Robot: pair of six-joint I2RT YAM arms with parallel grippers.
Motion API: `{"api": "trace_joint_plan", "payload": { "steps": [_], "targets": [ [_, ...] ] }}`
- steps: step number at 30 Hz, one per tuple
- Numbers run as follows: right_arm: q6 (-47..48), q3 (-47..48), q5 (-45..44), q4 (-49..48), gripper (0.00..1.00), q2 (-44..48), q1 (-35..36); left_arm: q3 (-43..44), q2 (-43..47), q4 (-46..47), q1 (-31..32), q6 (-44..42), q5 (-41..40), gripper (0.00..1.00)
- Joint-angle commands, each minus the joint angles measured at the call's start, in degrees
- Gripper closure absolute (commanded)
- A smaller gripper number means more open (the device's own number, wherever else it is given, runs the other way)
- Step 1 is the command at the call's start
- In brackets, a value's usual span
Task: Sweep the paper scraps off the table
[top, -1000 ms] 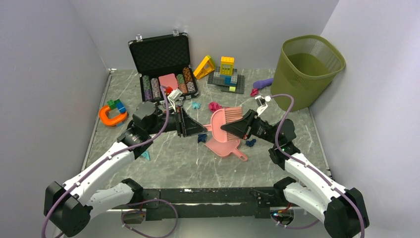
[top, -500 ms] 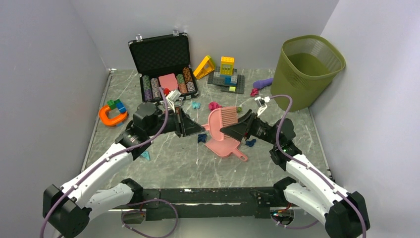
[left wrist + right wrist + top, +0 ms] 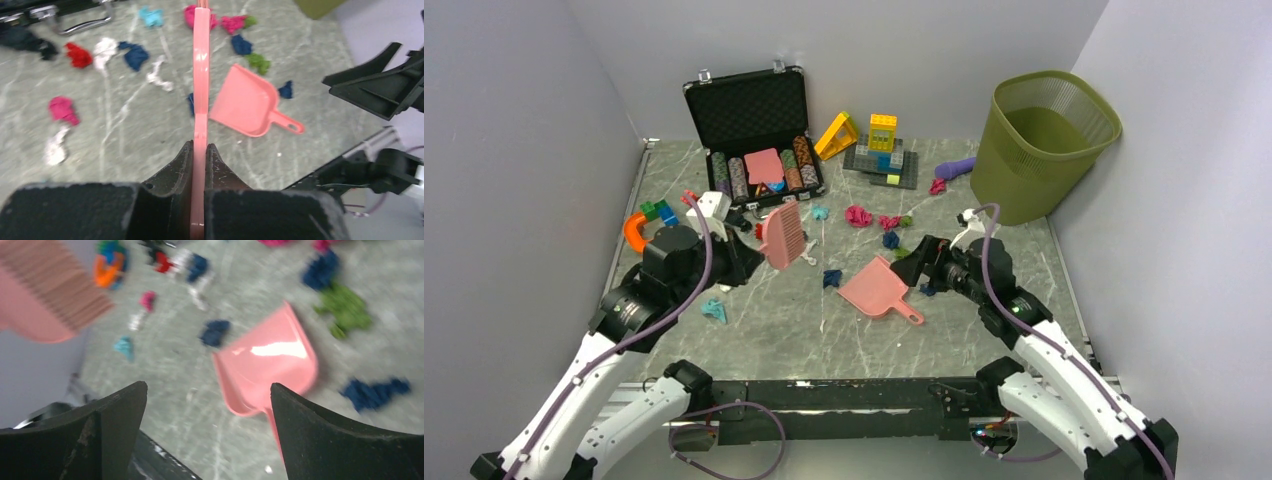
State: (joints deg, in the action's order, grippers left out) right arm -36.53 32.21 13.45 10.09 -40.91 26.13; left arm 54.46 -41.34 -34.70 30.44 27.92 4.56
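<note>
My left gripper (image 3: 754,248) is shut on the handle of a pink brush (image 3: 784,235), held above the table (image 3: 774,335) left of centre; the left wrist view shows the brush (image 3: 201,75) edge-on between the jaws of that gripper (image 3: 200,150). A pink dustpan (image 3: 879,288) lies flat on the table. Just right of it my right gripper (image 3: 911,268) stands open and empty, hovering over the dustpan (image 3: 270,357) handle in the view from that gripper (image 3: 207,387). Paper scraps lie scattered: magenta (image 3: 858,215), dark blue (image 3: 831,278), teal (image 3: 715,310), green (image 3: 347,310), red (image 3: 78,55).
An olive wastebasket (image 3: 1039,140) stands at the back right. An open black case (image 3: 754,130) with poker chips sits at the back, with building blocks (image 3: 881,150) beside it. An orange U-shaped toy (image 3: 639,235) lies at the left edge.
The right gripper let go of the brush, opened wide and drew back to the right. The left gripper closed on the brush and carried it left, away from the dustpan.
</note>
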Motion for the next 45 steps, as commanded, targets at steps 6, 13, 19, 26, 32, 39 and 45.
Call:
{"api": "trace_joint_plan", "payload": {
  "steps": [6, 13, 19, 26, 32, 39, 45],
  "targets": [
    [1.22, 1.36, -12.87, 20.75, 0.11, -3.06, 0.32, 4.82, 1.09, -16.84, -0.12, -4.75, -15.8, 1.0],
    [4.1, -0.43, -7.47, 19.4, 0.17, -8.78, 0.59, 8.49, 0.89, -20.06, -0.14, -9.86, -21.35, 1.0],
    [7.13, 0.77, -4.23, 11.09, 0.18, -18.8, 5.36, 11.02, 0.75, -20.21, -0.17, -13.89, -26.41, 1.0],
    [10.17, 10.79, -13.15, 15.43, 0.13, -34.6, 17.56, 12.6, 0.75, -20.64, -0.14, -14.9, -28.38, 1.0],
    [9.67, 15.16, -21.09, 19.47, 0.13, -39.09, 23.5, 11.5, 2.61, -19.28, -0.12, -14.46, -26.92, 1.0],
    [8.86, 14.96, -24.29, 22.62, 0.17, -39.6, 25.96, 11.47, 2.54, -19.57, -0.16, -15.32, -27.23, 1.0],
    [8.05, 13.31, -24.84, 22.13, 0.3, -39.76, 26.34, 11.48, 2.35, -19.46, -0.15, -15.73, -27.29, 1.0]
  ]
}}
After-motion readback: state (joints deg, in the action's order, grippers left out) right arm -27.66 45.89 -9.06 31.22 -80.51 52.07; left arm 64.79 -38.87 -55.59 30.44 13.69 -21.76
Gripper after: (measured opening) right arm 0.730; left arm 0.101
